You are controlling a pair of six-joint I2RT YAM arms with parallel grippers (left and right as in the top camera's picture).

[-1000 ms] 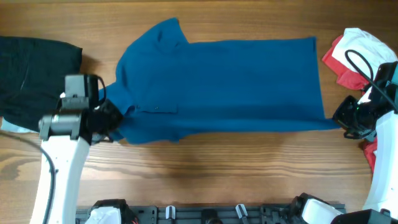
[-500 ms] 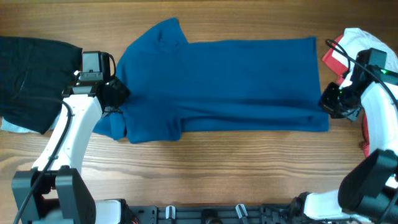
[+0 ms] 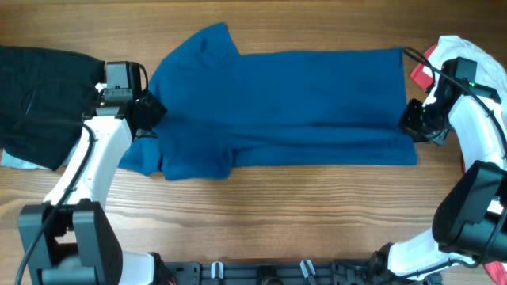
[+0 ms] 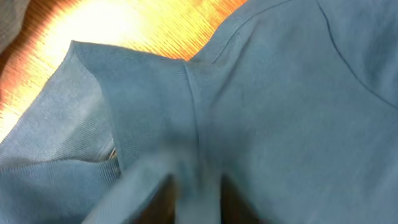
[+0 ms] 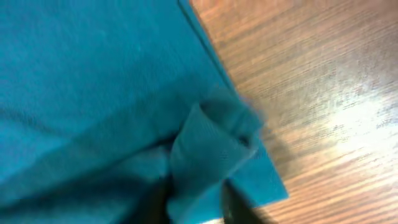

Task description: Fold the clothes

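**Overhead**
- Shirt (image 3: 301,103): blue, short-sleeved, and spread across the middle of the table (image 3: 261,214). The collar end lies left and the hem right. A long crease runs left to right just inside its near edge.
- Left gripper (image 3: 149,119): at the shirt's left edge, beside the sleeve. From this height I cannot tell how its jaws stand.
- Right gripper (image 3: 410,123): at the hem on the right, close to the near corner. Its jaws are equally hard for me to read from here.
- Black garment (image 3: 40,95): at the table's left end, just beside the left arm and apart from the shirt.
- White and red clothes (image 3: 463,59): heaped at the right edge, behind the right arm.

**Left wrist**
- The shirt fills most of the frame.
- A seamed ridge of cloth runs down into the left gripper. I read its jaws as partly open around that ridge.
- Dark fingers (image 4: 163,202) show on either side of the ridge, blurred.
- Bare table, brightly lit, shows at the far left corner.

**Right wrist**
- The hem is gathered into a raised, rolled fold.
- That fold runs down between the dark fingers (image 5: 239,208), and the right gripper's jaws are partly open around it.
- The shirt lies flat to the left of the fold.
- Wood grain of the table shows to the right.
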